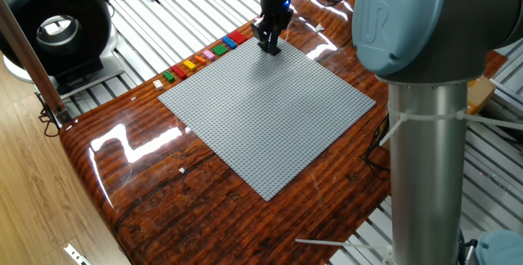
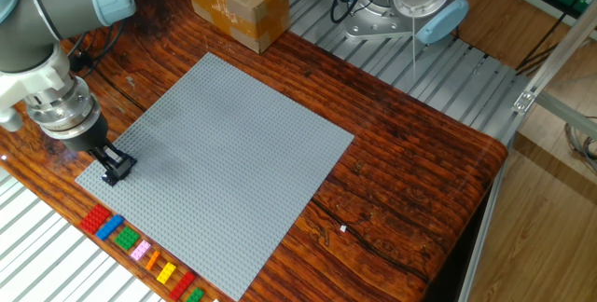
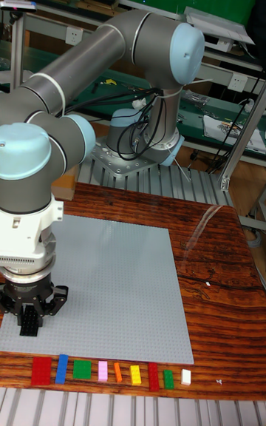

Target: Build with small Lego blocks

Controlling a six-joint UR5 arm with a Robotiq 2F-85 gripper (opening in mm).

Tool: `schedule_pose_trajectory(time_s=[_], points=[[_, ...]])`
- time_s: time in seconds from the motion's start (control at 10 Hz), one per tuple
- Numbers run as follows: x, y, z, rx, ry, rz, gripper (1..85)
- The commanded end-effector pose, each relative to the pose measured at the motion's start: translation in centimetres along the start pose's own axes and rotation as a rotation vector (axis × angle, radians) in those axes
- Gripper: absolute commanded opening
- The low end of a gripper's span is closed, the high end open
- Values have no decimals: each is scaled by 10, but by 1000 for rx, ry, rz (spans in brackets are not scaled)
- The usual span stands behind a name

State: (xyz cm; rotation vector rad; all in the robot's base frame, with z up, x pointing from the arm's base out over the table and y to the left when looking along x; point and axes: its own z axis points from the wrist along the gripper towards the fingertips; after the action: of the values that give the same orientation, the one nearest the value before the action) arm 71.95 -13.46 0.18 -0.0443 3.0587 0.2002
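In the tall fixed view the gripper (image 3: 28,320) is at the far left, tips down on or just above the near-left corner of the grey baseplate (image 3: 111,285). Its black fingers look drawn close together, with a black brick held between them.

The blocks (image 3: 103,373) lie in a single row on the table (image 3: 214,271), just off the near edge of the baseplate. From left to right the row reads red (image 3: 41,370), blue, green (image 3: 82,370), pink, orange, yellow (image 3: 135,374), red, green and a small white piece at the right end. Each brick stands with its long axis crossing the row, pointing toward the baseplate, with gaps between neighbours.

The relation that matters: the row lies nearer the camera than the gripper, and its left end is closest. The red brick is almost directly on the near side of the tips, just beyond the baseplate's edge. In the other fixed view the same holds: the gripper (image 2: 114,168) is at the corner and the row (image 2: 140,251) runs away from it along the baseplate's edge. My guess is that, once the black brick is released, reaching the first brick calls for a short move over that edge, fingers closing across its narrow width.
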Motion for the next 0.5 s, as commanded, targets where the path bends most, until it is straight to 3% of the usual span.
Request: schedule_pose_trajectory(time_s=[0.0, 0.2, 0.4], points=[[-6, 3, -1, -23, -24, 10, 10], [0, -7, -3, 2, -3, -17, 10], [-3, -7, -1, 0, -14, -11, 10]])
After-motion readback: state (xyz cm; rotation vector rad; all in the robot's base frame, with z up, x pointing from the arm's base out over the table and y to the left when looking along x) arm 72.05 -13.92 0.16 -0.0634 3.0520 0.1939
